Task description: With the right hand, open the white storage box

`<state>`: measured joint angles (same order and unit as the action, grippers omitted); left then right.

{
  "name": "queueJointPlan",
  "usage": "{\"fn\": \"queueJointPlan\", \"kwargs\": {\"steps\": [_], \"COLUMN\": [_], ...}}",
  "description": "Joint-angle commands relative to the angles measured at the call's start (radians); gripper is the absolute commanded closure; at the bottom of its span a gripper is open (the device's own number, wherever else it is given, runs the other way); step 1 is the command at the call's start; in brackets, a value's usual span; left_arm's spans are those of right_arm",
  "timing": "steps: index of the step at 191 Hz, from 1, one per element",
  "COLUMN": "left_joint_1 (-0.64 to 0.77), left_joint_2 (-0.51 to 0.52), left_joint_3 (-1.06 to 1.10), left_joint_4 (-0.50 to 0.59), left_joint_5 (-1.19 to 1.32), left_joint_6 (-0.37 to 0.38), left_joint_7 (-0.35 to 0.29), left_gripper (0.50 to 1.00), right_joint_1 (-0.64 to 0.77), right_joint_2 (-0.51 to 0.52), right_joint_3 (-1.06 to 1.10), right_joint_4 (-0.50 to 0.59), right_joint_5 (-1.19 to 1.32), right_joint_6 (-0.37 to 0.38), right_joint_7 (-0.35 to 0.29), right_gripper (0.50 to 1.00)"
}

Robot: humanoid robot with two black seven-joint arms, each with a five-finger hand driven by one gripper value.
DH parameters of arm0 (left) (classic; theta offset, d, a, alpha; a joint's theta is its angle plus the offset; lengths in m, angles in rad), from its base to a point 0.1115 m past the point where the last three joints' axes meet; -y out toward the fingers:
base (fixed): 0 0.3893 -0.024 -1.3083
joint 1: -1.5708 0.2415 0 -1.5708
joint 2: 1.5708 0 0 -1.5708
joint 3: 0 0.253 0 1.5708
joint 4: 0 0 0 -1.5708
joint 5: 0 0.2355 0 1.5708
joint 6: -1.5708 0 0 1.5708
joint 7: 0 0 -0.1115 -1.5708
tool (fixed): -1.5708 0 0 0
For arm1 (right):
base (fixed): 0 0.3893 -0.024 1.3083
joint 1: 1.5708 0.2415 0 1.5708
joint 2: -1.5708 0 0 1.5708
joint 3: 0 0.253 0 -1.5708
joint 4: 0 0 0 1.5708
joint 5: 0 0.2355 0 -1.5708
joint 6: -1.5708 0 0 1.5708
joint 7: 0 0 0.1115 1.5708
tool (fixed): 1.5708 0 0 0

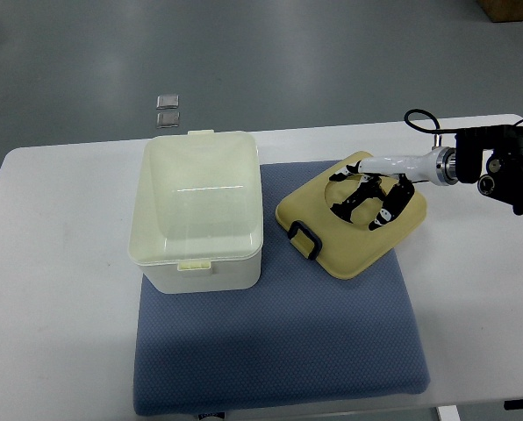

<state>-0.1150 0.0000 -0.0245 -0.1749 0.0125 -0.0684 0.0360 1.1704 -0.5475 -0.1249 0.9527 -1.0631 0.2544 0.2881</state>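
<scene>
The right hand [373, 198] is built of thin black finger links with small white parts (details too small to tell). A glossy white forearm tube is joined through a silver collar to a black housing, over which a black cable is looped.

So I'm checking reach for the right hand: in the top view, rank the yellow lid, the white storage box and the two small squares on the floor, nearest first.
1. Yellow lid, directly beneath the right hand.
2. White storage box, to its left on the blue mat.
3. Two small squares, beyond the table's far edge, upper left.
</scene>
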Motion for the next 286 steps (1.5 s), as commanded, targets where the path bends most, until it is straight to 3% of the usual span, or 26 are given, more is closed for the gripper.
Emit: {"fn": "queueJointPlan", "kwargs": {"steps": [1,69,100,145,164,205,226,246,286], "left_joint_1": [0.0,0.0,0.0,0.0,0.0,0.0,0.001,0.0,0.0], "left_joint_2": [0.0,0.0,0.0,0.0,0.0,0.0,0.0,0.0,0.0], "left_joint_3": [0.0,0.0,0.0,0.0,0.0,0.0,0.0,0.0,0.0], "left_joint_4": [-0.001,-0.001,-0.003,-0.001,-0.001,-0.003,-0.003,-0.003,-0.003], "left_joint_5": [0.0,0.001,0.0,0.0,0.001,0.0,0.0,0.0,0.0], "left_joint_6": [-0.001,-0.001,-0.001,0.001,-0.001,-0.001,-0.001,-0.001,-0.001], "left_joint_7": [-0.001,0.001,0.001,0.001,-0.001,0.001,0.001,-0.001,-0.001], "left_gripper": [0.5,0.5,0.5,0.5,0.5,0.5,0.5,0.5,0.5], "right_joint_1": [0.022,0.025,-0.081,-0.281,-0.344,-0.445,-0.486,-0.497,-0.495], "right_joint_2": [-0.019,-0.071,-0.074,-0.023,-0.002,0.041,0.072,0.08,0.089], "right_joint_3": [0.004,0.1,0.28,0.53,0.58,0.679,0.717,0.719,0.717], "right_joint_4": [0.006,0.005,-0.022,-0.057,-0.055,-0.055,-0.055,-0.055,-0.061], "right_joint_5": [0.0,0.032,0.246,0.577,0.672,0.792,0.804,0.804,0.804], "right_joint_6": [0.005,0.002,-0.014,-0.199,-0.245,-0.267,-0.27,-0.284,-0.276], "right_joint_7": [0.003,0.011,-0.003,-0.003,0.008,0.013,0.045,0.089,0.089], "right_gripper": [0.579,0.579,0.581,0.579,0.579,0.579,0.576,0.576,0.574]}}
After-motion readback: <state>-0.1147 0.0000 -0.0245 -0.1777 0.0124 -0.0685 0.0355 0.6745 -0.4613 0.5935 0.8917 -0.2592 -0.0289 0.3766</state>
